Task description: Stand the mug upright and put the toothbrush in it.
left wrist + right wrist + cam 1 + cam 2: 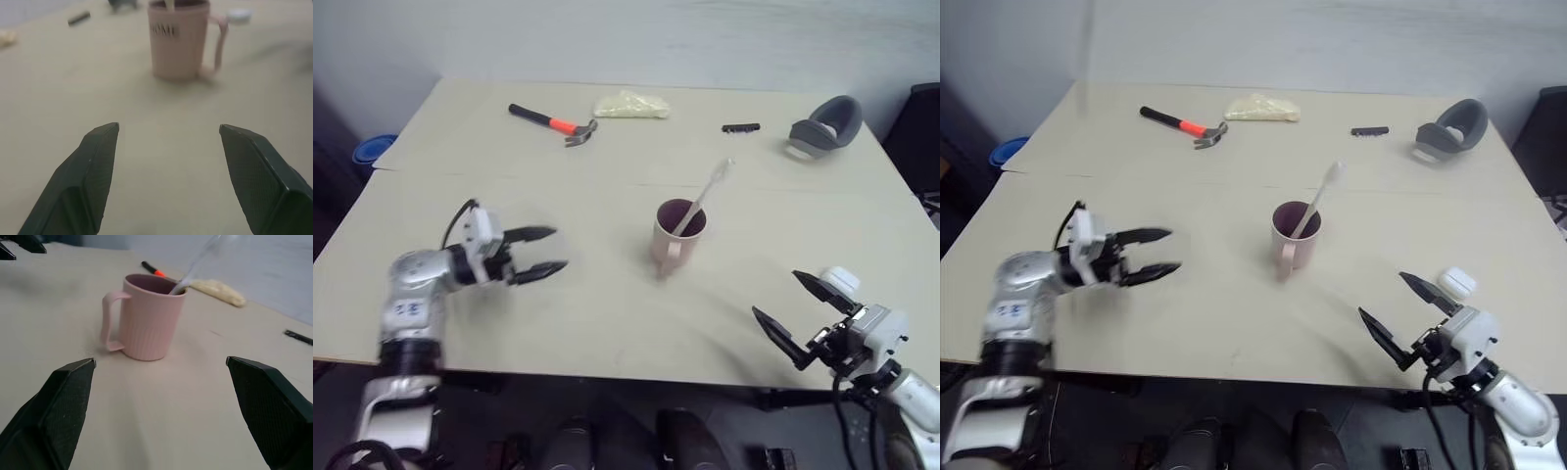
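Mug (677, 235) stands upright near the middle of the frame, on the table (607, 323). Its open top faces up and its handle points toward the bottom of the frame. The toothbrush (702, 200) sits inside it. One end is down in the mug and the other end leans up and to the right, over the rim. So I judge both parts of my job are done. I see nothing left to do but stay out of the way.

My left gripper (540, 252) is at the middle left of the frame, well apart from the mug. Its two black fingers are spread apart and hold nothing. My right gripper (797, 312) is at the lower right, also well apart from the mug. Its fingers are wide apart and empty too.

I have lots of bare table around the mug on every side. The near edge of the table runs along the bottom of the frame, close under my right gripper. Other things lie far off at the top of the frame: a hammer (553, 123) at the upper left, a pale yellow lump (631, 104) beside it, a small dark bar (741, 127), and a grey round thing (824, 125) at the upper right. If I bump the leaning toothbrush, I think the mug could tip.
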Available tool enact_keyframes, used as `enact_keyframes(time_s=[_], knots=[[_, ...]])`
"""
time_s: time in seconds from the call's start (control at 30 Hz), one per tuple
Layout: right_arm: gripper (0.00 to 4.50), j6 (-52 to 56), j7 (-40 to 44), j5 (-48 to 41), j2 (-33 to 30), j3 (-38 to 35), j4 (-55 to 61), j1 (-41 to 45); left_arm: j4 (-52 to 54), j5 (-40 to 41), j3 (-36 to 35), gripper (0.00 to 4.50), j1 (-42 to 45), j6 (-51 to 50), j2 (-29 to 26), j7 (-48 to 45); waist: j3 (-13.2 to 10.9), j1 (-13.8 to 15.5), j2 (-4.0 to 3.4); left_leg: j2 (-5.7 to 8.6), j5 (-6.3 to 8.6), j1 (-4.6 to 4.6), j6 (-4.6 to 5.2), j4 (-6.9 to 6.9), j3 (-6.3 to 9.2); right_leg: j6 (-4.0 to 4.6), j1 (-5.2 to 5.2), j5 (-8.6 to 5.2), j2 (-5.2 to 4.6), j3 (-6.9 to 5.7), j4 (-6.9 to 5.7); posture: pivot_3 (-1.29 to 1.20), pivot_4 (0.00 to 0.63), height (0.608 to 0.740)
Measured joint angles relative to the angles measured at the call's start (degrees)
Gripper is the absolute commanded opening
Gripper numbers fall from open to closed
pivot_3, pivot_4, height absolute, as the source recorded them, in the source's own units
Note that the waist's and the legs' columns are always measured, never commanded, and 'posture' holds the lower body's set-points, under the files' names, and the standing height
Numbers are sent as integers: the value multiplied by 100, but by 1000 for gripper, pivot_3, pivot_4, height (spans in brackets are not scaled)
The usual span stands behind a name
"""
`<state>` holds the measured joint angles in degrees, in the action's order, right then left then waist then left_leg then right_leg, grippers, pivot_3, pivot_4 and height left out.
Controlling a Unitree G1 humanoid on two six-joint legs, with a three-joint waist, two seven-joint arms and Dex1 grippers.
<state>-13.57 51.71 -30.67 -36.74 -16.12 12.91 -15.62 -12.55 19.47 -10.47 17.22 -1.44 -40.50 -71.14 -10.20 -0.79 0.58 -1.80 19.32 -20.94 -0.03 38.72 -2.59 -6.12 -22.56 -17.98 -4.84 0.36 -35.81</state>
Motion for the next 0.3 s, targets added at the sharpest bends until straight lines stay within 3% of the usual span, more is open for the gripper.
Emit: enact_keyframes(time_s=[0.1,0.3], knots=[[4500,7,719,-14,-275,45,-640,424,336,-221,-176,3479,-970,128,-127,361,-2,58,4,10,-4,13,1,-30,10,4,2,-2,-21,-10,4,0,150,740],[4500,-14,1167,79,-268,227,-1182,888,991,-408,-648,3479,-1869,475,-74,1201,-2,64,5,14,-19,27,-19,-62,28,17,6,-9,-31,-25,2,0,150,740]])
